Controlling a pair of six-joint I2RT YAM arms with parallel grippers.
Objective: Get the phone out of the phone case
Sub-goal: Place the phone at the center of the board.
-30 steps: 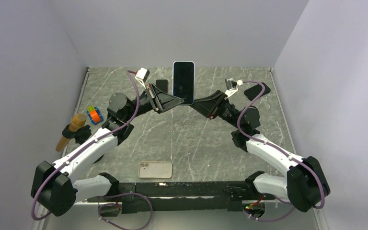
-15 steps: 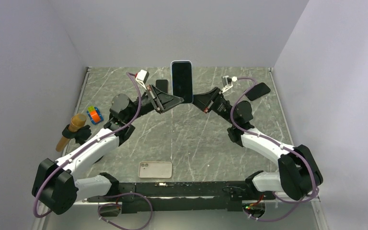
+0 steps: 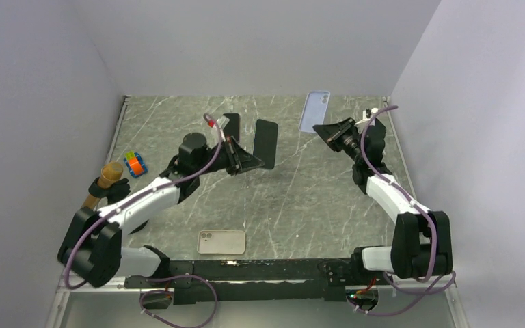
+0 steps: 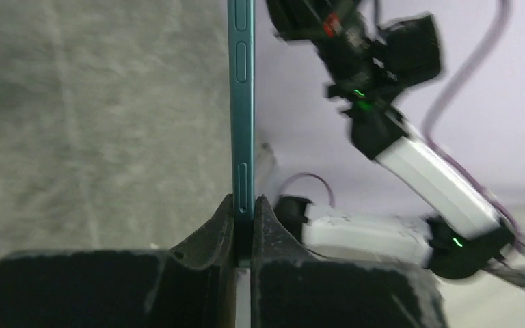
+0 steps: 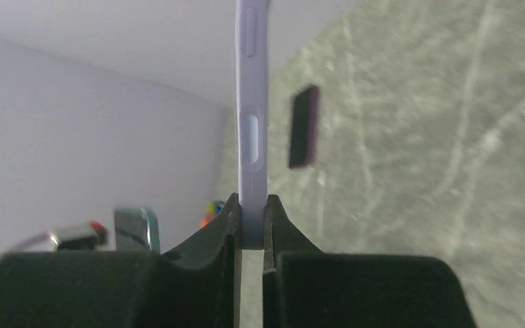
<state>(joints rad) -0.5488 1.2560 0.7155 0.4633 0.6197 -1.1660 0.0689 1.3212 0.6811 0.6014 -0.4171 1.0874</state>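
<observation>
Nearest the arm bases, a beige flat rectangular cover with camera openings lies flat on the grey marbled surface. Farther back at the left edge, a brown cylindrical tube rests beside a small multicoloured block toy. At mid-depth, the left pincer is clamped on the bottom edge of the dark rectangular phone with a teal metal frame, which is bare, raised above the surface and held roughly flat. The left wrist view confirms both fingers pressed flat against the phone's faces. Farthest back, towards the right, the right pincer is clamped on the lower edge of the empty lavender soft phone case, also held roughly flat in the air. Phone and case are well apart.
</observation>
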